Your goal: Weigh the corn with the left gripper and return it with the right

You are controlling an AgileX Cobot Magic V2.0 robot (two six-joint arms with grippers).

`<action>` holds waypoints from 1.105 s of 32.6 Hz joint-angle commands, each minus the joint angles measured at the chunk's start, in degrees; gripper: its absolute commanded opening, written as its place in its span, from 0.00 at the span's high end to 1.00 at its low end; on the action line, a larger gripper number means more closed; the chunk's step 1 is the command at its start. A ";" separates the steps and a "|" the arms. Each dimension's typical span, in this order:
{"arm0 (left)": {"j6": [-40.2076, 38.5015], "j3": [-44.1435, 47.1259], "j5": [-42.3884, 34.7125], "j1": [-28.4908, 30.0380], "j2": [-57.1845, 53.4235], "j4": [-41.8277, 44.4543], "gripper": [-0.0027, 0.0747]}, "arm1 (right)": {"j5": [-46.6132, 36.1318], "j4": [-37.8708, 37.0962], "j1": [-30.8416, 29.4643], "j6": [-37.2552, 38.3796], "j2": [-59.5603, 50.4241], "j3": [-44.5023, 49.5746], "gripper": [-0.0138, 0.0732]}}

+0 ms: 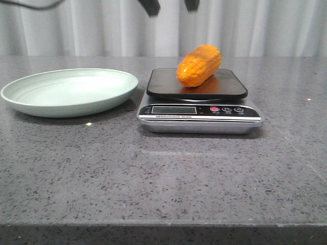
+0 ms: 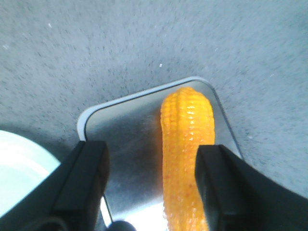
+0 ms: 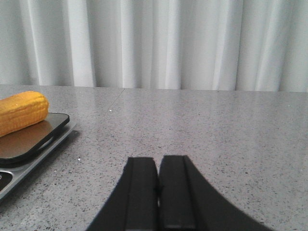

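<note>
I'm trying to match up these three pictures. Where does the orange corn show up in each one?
Front view: the corn lies on the scale's dark platform, right of the green plate.
Left wrist view: the corn lies lengthwise on the platform, between the open left tool's fingers.
Right wrist view: the corn's end shows at the left edge.
Shared landmark: the scale platform.

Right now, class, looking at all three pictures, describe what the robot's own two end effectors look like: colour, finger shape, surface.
Both are matte black with no markings visible. The left end effector has two broad, angular, blocky fingers with flat faces. The right end effector shows two narrow, flat-topped fingers that flare outward toward their base. In the front view only two dark finger tips and a dark cable show at the top edge. The cable curves across the top-left corner.
</note>
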 commanded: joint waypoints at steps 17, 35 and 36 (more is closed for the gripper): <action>2.04 30.51 -13.08 -0.83 -37.47 9.22 0.50 | -5.06 0.16 0.05 -0.40 -0.90 -0.41 0.67; 4.11 61.51 -19.95 -0.83 -76.64 13.05 0.81 | -5.06 0.16 0.05 -0.40 -0.90 -0.41 0.67; 4.11 62.62 -20.20 -0.83 -78.76 13.59 0.80 | -5.06 0.16 0.05 -0.40 -0.90 -0.41 0.67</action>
